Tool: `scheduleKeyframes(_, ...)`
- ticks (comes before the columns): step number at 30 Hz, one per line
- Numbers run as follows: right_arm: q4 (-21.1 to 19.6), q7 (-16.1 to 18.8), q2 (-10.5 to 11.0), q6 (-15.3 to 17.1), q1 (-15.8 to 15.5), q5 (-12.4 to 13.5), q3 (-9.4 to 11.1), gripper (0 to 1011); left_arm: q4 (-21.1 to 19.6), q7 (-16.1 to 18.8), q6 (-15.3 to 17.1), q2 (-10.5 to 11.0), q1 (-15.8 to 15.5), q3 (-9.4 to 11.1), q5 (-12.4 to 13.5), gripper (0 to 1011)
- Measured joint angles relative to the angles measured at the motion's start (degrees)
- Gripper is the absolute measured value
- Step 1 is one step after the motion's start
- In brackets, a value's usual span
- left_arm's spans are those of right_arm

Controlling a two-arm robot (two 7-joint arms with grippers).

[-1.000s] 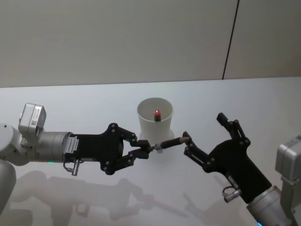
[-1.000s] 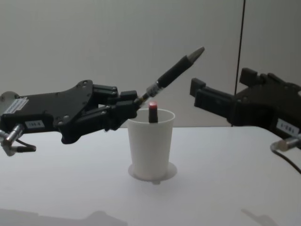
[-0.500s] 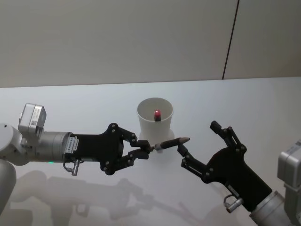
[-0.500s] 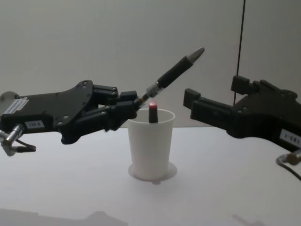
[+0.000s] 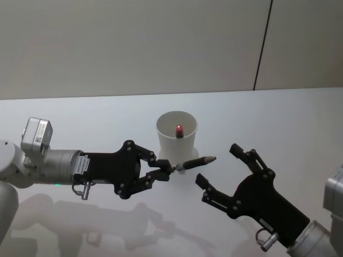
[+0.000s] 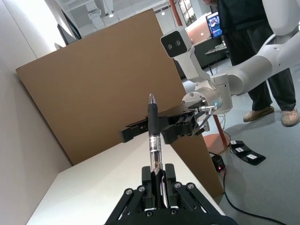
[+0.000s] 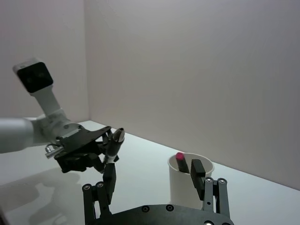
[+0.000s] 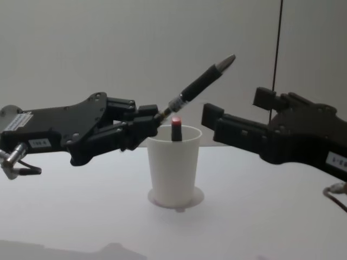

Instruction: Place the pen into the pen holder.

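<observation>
My left gripper (image 5: 165, 170) is shut on the lower end of a dark pen (image 5: 195, 162), which slants up and to the right with its grey tip free. In the chest view this pen (image 8: 200, 81) rises above the rim of the pen holder (image 8: 173, 168), a white paper cup on a thin round base, and my left gripper (image 8: 154, 122) sits just left of the rim. From above, the pen holder (image 5: 177, 140) stands just beyond the pen. A red-topped pen (image 5: 179, 129) stands inside it. My right gripper (image 5: 217, 163) is open, right of and nearer than the pen, touching nothing.
The white table (image 5: 300, 123) runs up to a plain grey wall with a dark vertical seam (image 5: 262, 45). In the left wrist view a brown board (image 6: 103, 93) and a person's legs (image 6: 262, 89) stand behind.
My right gripper, open throughout, has drawn back from the pen's tip towards me and lower. The left gripper and the pen have not moved.
</observation>
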Motion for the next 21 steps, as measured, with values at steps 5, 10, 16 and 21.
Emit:
scheduleKeyframes(5,0.36,2.75,0.27,-0.46,0.34,2.00,0.04,1001,0.00,-0.01,0.00,0.00,0.00,0.00,0.00,178)
scheduleKeyframes(10,0.87,5.46,0.37,-1.07,0.77,4.17,0.04,1001,0.00,-0.01,0.00,0.00,0.00,0.00,0.00,178)
scheduleKeyframes(16,1.87,8.50,0.25,-2.03,1.39,7.01,-0.11,1001,0.00,0.00,0.00,0.00,0.00,0.00,0.00,178)
scheduleKeyframes(21,2.50,9.98,0.09,-2.83,1.64,8.82,-0.25,1001,0.00,0.00,0.00,0.00,0.00,0.00,0.00,178)
